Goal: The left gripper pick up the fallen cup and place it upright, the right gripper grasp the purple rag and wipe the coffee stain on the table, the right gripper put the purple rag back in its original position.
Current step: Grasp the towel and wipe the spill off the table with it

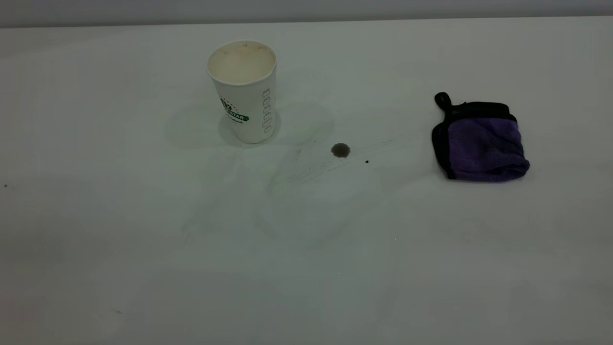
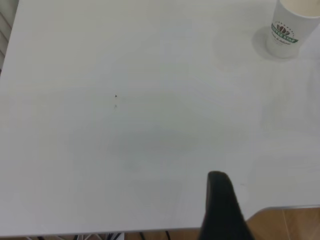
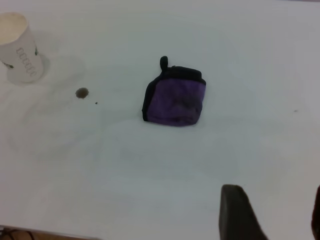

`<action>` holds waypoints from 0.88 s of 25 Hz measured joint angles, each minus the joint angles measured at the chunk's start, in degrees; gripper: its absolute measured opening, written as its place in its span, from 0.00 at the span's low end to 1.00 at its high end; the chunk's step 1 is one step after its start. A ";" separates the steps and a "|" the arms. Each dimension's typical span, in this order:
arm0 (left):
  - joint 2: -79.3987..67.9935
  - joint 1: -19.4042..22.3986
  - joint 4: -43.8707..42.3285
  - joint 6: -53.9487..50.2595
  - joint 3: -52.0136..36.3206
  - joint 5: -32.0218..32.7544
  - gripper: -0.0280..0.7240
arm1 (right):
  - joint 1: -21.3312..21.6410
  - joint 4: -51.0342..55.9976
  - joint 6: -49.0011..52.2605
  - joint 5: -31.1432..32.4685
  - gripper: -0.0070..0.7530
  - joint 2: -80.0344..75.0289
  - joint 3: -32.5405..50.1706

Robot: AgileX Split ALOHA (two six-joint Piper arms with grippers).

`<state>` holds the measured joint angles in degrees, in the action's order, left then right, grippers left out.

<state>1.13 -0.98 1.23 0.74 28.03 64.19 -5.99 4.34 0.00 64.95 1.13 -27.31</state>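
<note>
Already the cup (image 1: 243, 91) was seen upright on the tabletop (image 1: 143, 249), with the coffee stain (image 1: 340, 150) near its base and the purple rag (image 1: 479, 141) lying well apart, toward the right arm's side. Broad bare surface was left toward every edge. The right tool (image 3: 272, 215) — hovering clear of the rag — was held open; the left tool (image 2: 222, 210) was open too.

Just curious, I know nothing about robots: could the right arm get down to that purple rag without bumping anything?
Probably yes. The purple rag lies alone on the table, apart from the cup and coffee stain, with bare surface toward the right pincer.
</note>
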 joint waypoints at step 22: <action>0.10 0.00 0.00 0.05 0.00 0.30 0.72 | 0.00 20.37 -31.33 -31.78 0.77 -69.86 -5.26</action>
<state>1.23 -0.98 1.23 0.79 28.03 64.48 -5.99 24.71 -31.33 33.18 -68.73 -32.57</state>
